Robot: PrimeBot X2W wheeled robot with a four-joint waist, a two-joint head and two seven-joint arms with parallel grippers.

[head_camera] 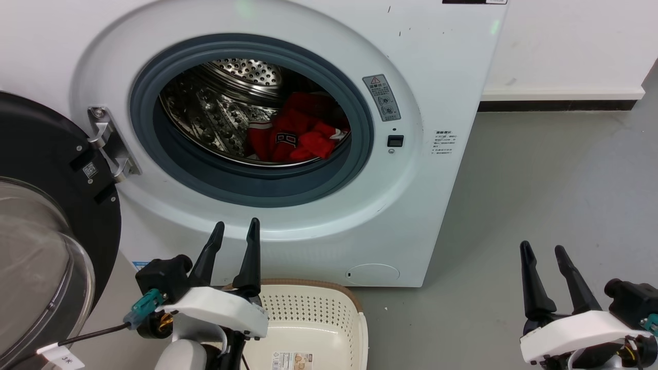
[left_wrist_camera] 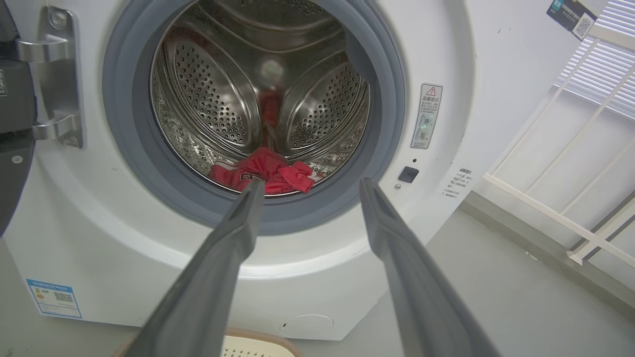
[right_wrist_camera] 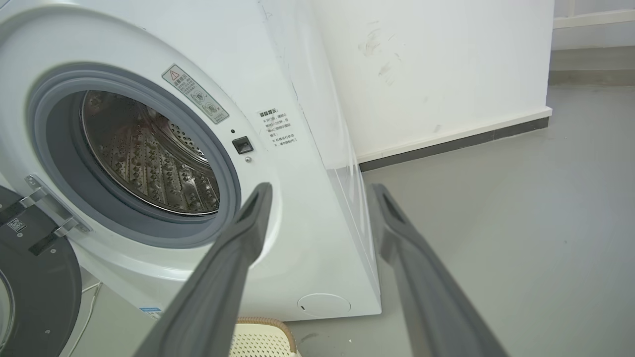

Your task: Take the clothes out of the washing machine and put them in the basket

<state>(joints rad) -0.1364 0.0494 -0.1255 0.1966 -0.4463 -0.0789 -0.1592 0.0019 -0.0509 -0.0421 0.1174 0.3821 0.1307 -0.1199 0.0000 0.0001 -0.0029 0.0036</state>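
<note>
The red clothes (head_camera: pixel 295 134) lie bunched low in the washing machine's (head_camera: pixel 437 216) drum (head_camera: pixel 216 118), just behind its grey ring (head_camera: pixel 145 139), so a shallow pinch on one fold could, I'd guess, let them slip or catch on that ring coming out. The left arm's fingers (head_camera: pixel 251 257) hover spread and empty below the machine's opening, over the basket (head_camera: pixel 329 313) at its foot; the right arm's fingers (head_camera: pixel 532 282), likewise parted and empty, hang off the machine's right side. A dropped garment may miss that small basket and land on the floor (head_camera: pixel 514 180).

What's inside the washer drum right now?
One crumpled red garment lies low in the drum, toward the front. Whatever is under it is covered by the fabric.
</note>
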